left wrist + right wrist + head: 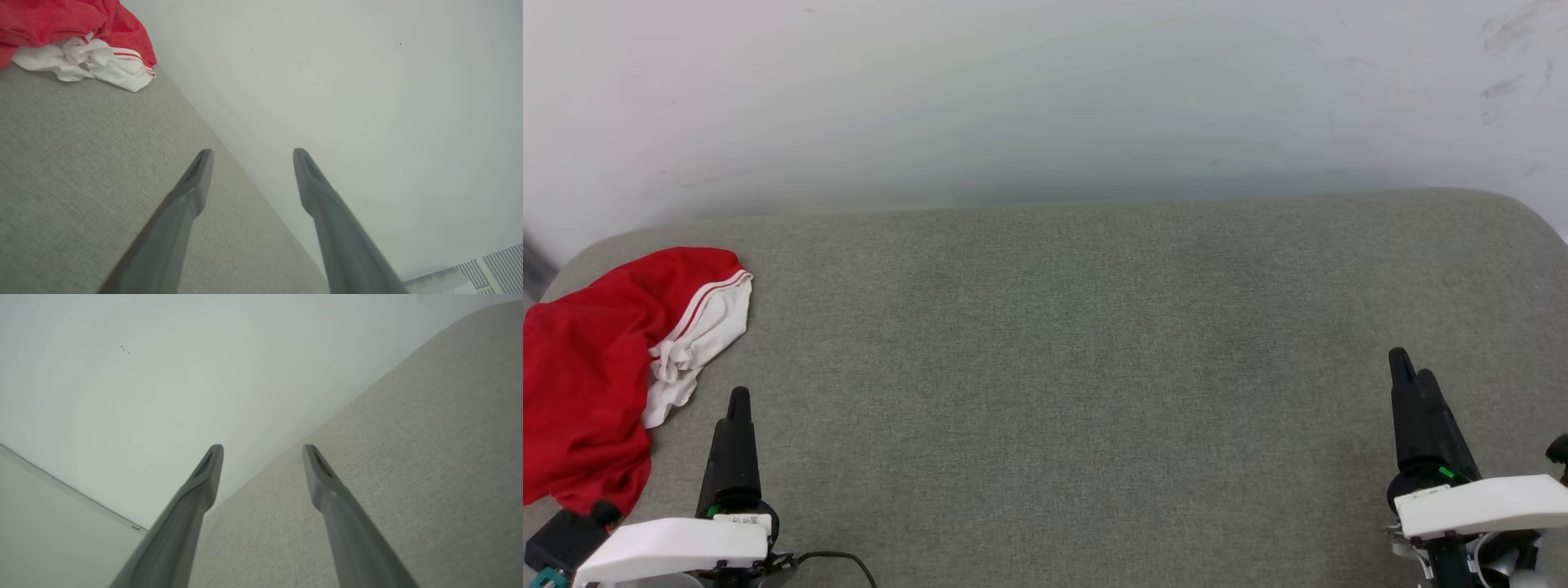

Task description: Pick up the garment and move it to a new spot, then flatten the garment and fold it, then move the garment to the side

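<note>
Red crumpled garment [588, 367] on grey cushion [1054, 367]

Red garment [588, 367] with a white sleeve, red-striped at the trim. Grey-green woven cushion [1062, 367] underneath. Dark fingers [734, 449], pale wall [1013, 98].

Bare indoor room, reading as a test space rather than a furnished home. A padded surface [1094, 367] covered in grey woven fabric, with rounded corners, stands against a plain white wall [1045, 98] bearing dark scuff marks [1511, 33]. A pale smooth upright panel meets the wall at a thin seam [81, 495]. A ribbed white panel [500, 265] shows beyond the surface's edge.
</note>
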{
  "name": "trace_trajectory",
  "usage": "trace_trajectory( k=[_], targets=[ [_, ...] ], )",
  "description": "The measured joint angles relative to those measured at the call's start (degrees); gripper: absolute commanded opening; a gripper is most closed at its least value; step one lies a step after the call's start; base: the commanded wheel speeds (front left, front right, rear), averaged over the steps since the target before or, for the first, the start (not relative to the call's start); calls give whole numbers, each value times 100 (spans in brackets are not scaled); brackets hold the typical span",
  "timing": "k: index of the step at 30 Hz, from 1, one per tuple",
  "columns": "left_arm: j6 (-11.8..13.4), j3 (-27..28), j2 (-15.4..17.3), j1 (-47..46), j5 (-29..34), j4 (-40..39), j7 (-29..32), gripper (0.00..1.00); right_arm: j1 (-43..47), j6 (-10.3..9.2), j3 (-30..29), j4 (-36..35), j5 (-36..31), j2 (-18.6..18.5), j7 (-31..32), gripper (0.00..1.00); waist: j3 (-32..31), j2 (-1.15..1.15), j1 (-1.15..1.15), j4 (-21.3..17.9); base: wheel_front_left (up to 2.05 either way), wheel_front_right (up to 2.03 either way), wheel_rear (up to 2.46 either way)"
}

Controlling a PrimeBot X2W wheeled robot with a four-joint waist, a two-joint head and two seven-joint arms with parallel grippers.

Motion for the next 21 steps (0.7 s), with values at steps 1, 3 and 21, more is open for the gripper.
trace_trajectory(
  k=[1, 3, 21],
  targets=[
    [36, -24, -1, 19, 120, -69, -19, 100, 0, 0, 8, -44, -137, 0, -18, 100, 1, 0, 0, 0, 0, 0, 0],
    [153, -69, -3, 64, 380, -247, -53, 100, 1, 0, 44, -125, -420, 0, -56, 100, 4, 0, 0, -1, 0, 0, 0],
    [996, -1377, 32, 182, 3103, -1135, -356, 100, 76, 0, 432, -645, -2528, -1, -364, 100, 20, 0, 0, -35, 0, 0, 0]
  ],
)
